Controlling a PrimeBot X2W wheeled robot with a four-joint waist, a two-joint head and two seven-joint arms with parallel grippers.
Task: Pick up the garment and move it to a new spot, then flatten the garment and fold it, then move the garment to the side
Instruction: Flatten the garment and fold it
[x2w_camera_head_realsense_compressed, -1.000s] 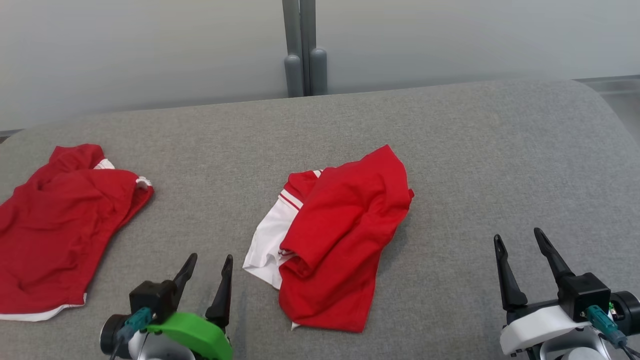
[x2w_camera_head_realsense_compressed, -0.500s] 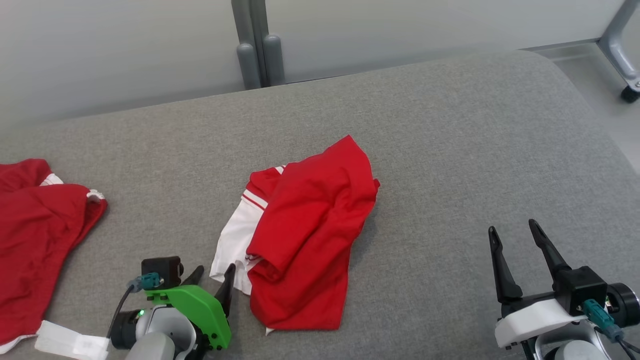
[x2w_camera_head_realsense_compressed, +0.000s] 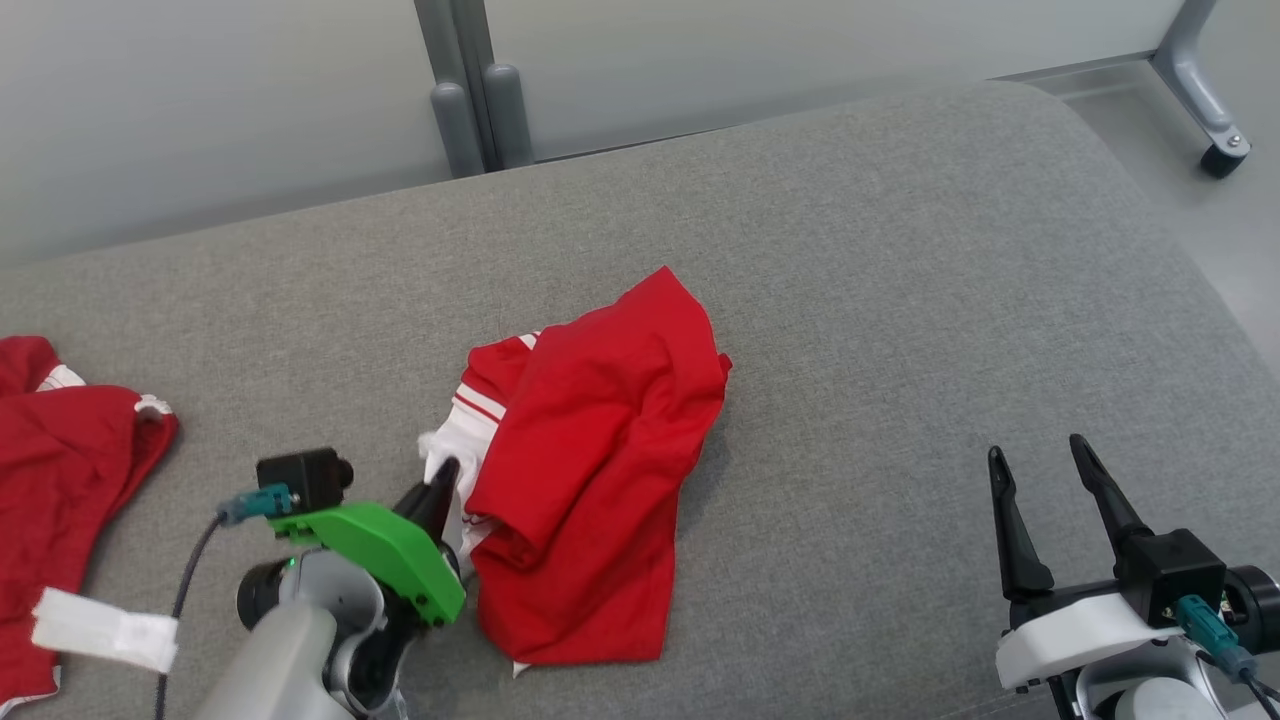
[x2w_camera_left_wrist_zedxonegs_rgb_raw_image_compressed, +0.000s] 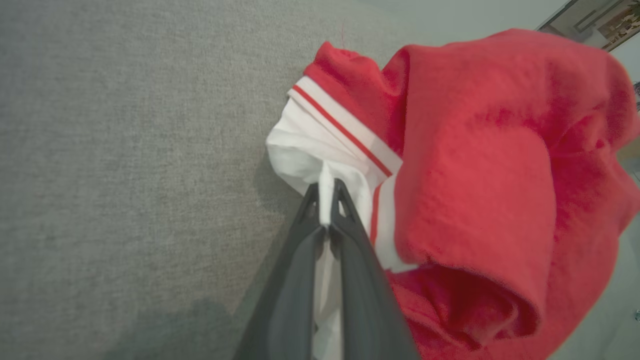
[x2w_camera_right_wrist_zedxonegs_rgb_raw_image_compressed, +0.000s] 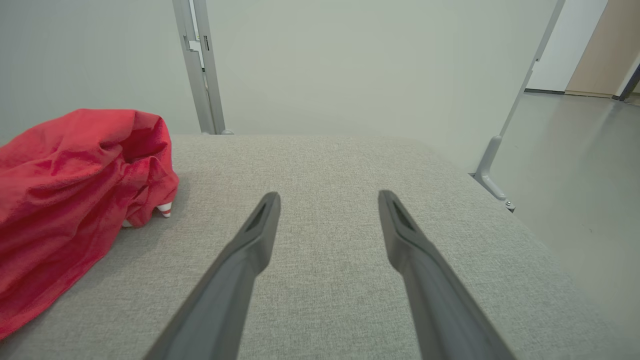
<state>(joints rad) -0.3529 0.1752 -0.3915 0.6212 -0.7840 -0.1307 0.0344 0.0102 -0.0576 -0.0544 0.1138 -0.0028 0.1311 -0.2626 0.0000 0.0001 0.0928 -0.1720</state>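
Jaws of the left gripper (x2w_camera_head_realsense_compressed: 440, 478), wide apart a second ago, now pinch a seemingly thin white fold at nine o'clock of the crumpled red-and-white cloth garment (x2w_camera_head_realsense_compressed: 590, 470) midway on the grey fabric bench (x2w_camera_head_realsense_compressed: 900, 300), so lifting can begin; the right gripper (x2w_camera_head_realsense_compressed: 1040, 475), at four o'clock, keeps its jaws open.

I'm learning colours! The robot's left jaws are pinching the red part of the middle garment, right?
Not quite. The left jaws are pinching the white part of the middle red-and-white garment, not the red part. The left wrist view shows it.
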